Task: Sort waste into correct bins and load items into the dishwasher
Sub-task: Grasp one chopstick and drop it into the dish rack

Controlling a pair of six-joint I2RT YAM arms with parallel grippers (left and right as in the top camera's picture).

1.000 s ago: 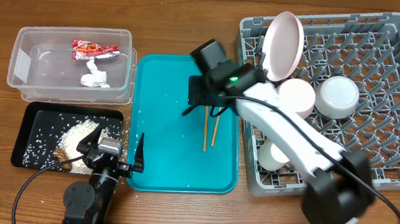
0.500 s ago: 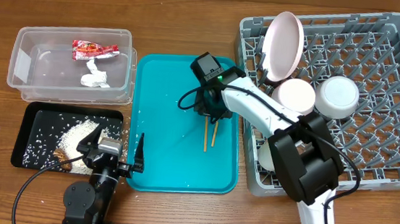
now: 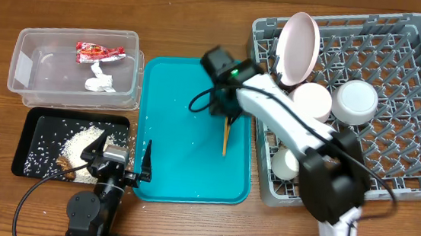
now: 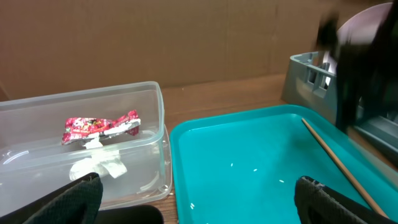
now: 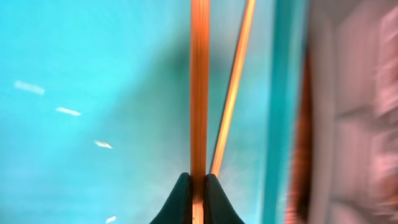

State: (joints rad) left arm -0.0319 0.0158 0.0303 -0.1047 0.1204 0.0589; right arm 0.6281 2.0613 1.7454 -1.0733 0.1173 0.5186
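One wooden chopstick (image 5: 199,74) runs straight out from the right gripper (image 5: 193,190), whose jaws are drawn together on it, pinching it near its middle; the second chopstick (image 5: 235,81) lies just beside it at about 1 o'clock, slanting inward so that the two nearly meet close to the fingertips (whether they actually touch there is hard to tell). Both are over the right half of the teal tray (image 3: 174,92), and I cannot tell whether the held stick's far end is clear of the tray floor. The step in hand looks like picking up the chopsticks for the dish rack (image 3: 410,112), which sits at 3 o'clock from the tray. The risks come from the thin grip: held near its middle, the stick could pivot or slide out between the pads once it swings; the neighbour could be dragged along and dropped partway; a free end could knock the plate (image 3: 297,45) propped in the rack's near corner; and a stick laid flat could slip through the grid floor. At 7 o'clock of the tray the left gripper (image 4: 199,193) hangs with jaws wide apart, holding nothing. The clear tub (image 3: 26,41) at 10 o'clock holds the sauce packet (image 3: 99,50) and tissue (image 3: 100,82); the black tray (image 3: 31,117) holds the rice (image 3: 82,143).
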